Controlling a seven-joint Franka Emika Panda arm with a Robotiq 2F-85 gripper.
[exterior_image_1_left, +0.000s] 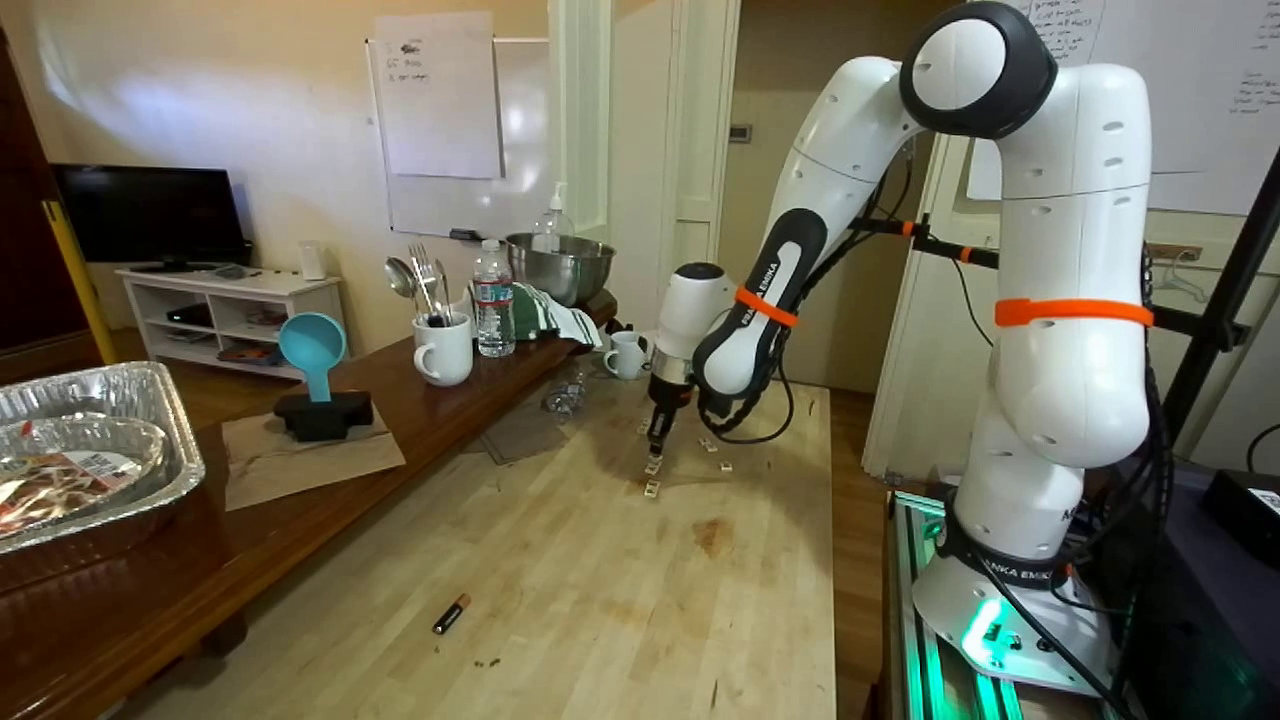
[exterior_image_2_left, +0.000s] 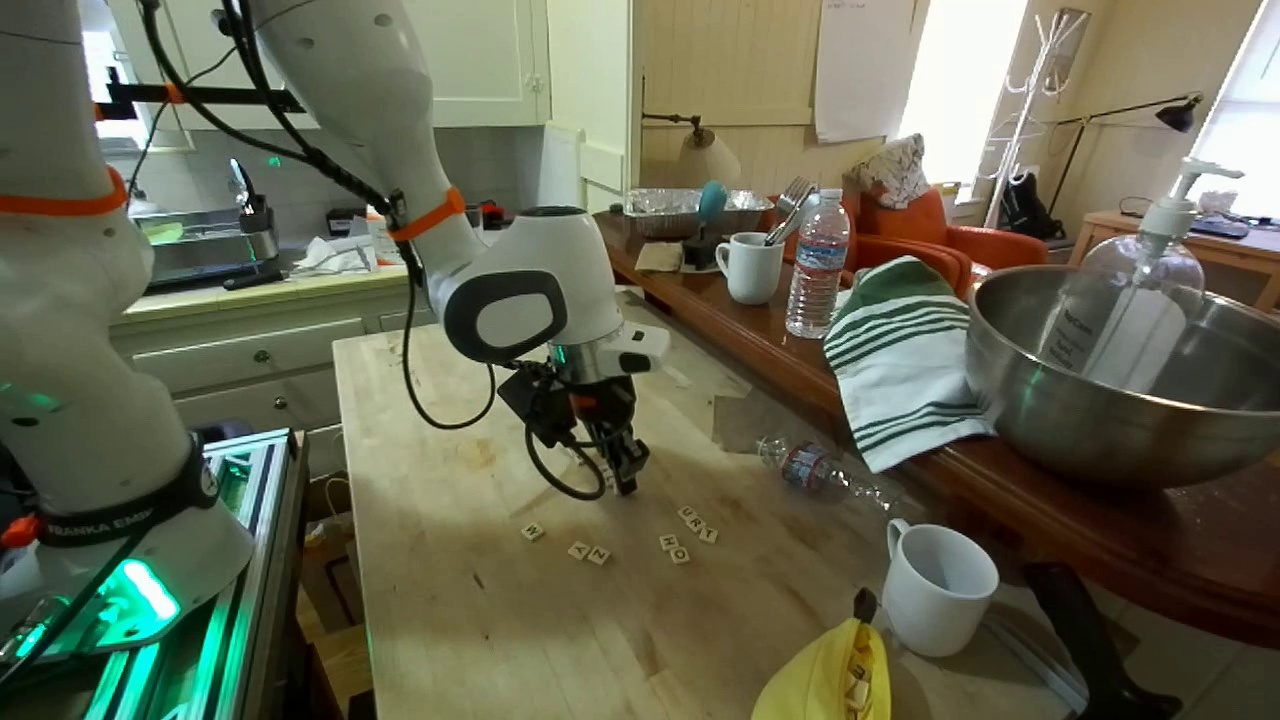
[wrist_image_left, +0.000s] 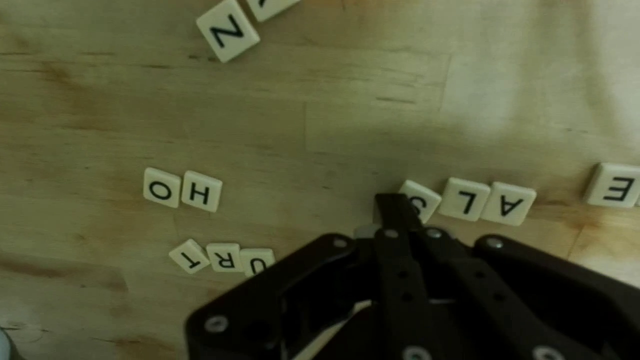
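Gripper (wrist_image_left: 397, 210): its fingers are standing together, apparently clasping nothing, and the tips are pointing down close to the tabletop (exterior_image_2_left: 480, 640).
S tile (wrist_image_left: 422, 202): it is lying just right of the fingertips in the wrist view, partly hiding behind them; whether they are touching, I cannot tell. Any nudge, I judge, is calling for slow, light contact low on the tile's side edge, since pressing from above could pin it.
L tile (wrist_image_left: 464, 199): it is sitting right of the S tile, whose corner is touching or nearly touching it, so a hard shove would probably be skewing both.
A tile (wrist_image_left: 508, 203): it is lying just right of the L tile.
E tile (wrist_image_left: 616, 185): it is sitting farther right, past a gap.
H tile (wrist_image_left: 201, 191) and O tile (wrist_image_left: 161, 187): they are lying side by side, left of the fingertips and well apart.
U tile (wrist_image_left: 256, 261), R tile (wrist_image_left: 223, 257), T tile (wrist_image_left: 189, 256): they are forming a bent row, also to the left; swinging wide that way could be disturbing both groups.
Black cable (exterior_image_2_left: 572, 494): it is looping low beside the gripper in an exterior view, so its slack is deserving care.
Yellow pouch (exterior_image_2_left: 815, 685): it is standing near, well apart from the gripper.
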